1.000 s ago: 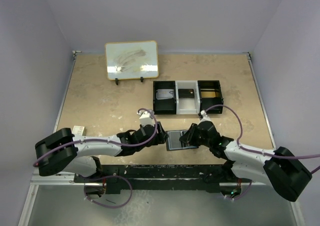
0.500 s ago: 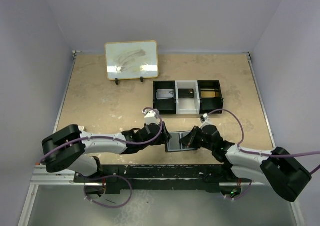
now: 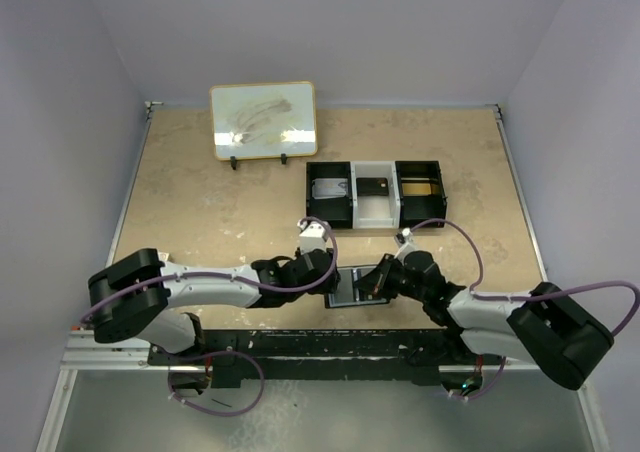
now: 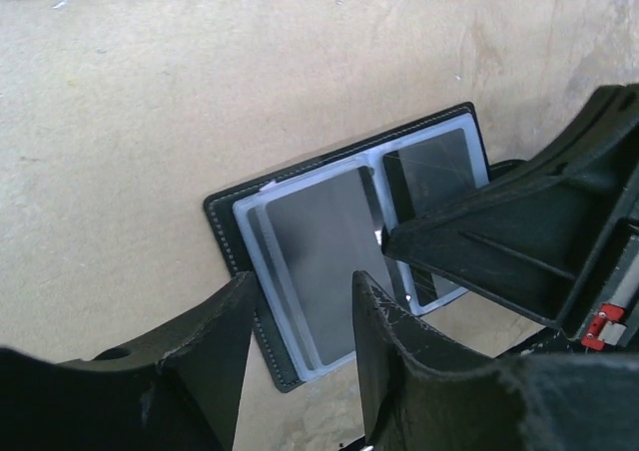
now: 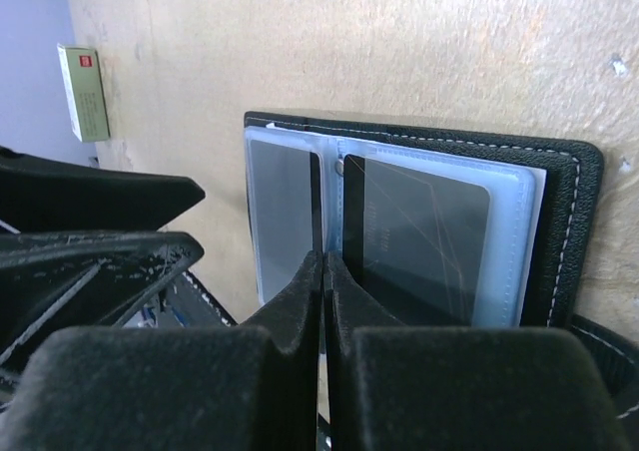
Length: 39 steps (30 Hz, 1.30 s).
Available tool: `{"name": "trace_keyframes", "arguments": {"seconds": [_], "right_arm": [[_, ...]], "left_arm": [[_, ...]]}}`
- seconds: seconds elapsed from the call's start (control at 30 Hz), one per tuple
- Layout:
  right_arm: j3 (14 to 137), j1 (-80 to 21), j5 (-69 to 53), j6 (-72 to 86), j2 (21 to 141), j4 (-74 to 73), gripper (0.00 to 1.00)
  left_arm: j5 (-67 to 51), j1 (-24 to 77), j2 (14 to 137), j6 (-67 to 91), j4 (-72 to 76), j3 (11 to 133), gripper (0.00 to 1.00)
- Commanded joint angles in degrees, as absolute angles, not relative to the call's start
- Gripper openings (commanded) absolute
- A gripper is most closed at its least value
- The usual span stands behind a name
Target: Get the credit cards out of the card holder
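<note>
- Top external, lower centre: flat black folding card holder [image 3: 352, 284] lies open on tan table [image 3: 200, 202].
- Over its edge, left gripper [image 4: 300, 306] stands with fingers apart.
- At its fold, right gripper [image 5: 321, 271] has fingers pressed together.

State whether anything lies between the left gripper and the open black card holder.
Nothing visible does. The open left gripper is at the edge of the flat black folding card holder; the shut right gripper sits at its middle fold.
</note>
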State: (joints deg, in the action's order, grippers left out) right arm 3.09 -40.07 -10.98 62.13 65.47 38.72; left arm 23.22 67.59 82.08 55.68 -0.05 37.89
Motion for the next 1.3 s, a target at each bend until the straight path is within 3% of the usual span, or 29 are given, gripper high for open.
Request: {"name": "trace_keyframes", "arguments": {"seconds": [0.0,0.27,0.5,0.7,0.77,0.93,1.27], "right_arm": [[2.78,-40.08,-13.79,62.90,67.04,43.88,0.00],[3.16,-40.08,-14.59,62.24,69.03,43.74,0.00],[3.13,-40.08,-15.29,61.04,69.15,43.62,0.13],[4.57,-40.08,-16.96,58.69,70.54,43.38,0.17],[5.16,-40.09,-17.46,57.91,71.17,43.30,0.15],[6.12,-40.07,-14.97,57.91,69.42,38.89,0.00],[4.51,-37.78,-10.08,57.90,56.47,27.02,0.00]], "left_arm": [[24.48,69.59,85.33,51.93,-2.44,42.73,0.40],[27.47,70.64,89.83,54.22,-7.06,44.71,0.29],[27.45,71.25,89.77,54.19,-8.46,44.70,0.23],[27.00,71.53,91.02,54.05,-8.20,44.84,0.21],[27.02,71.63,91.24,54.14,-8.18,44.93,0.20],[28.65,71.72,91.70,55.02,-10.22,45.26,0.19],[31.18,71.70,92.50,56.59,-12.14,44.24,0.15]]}}
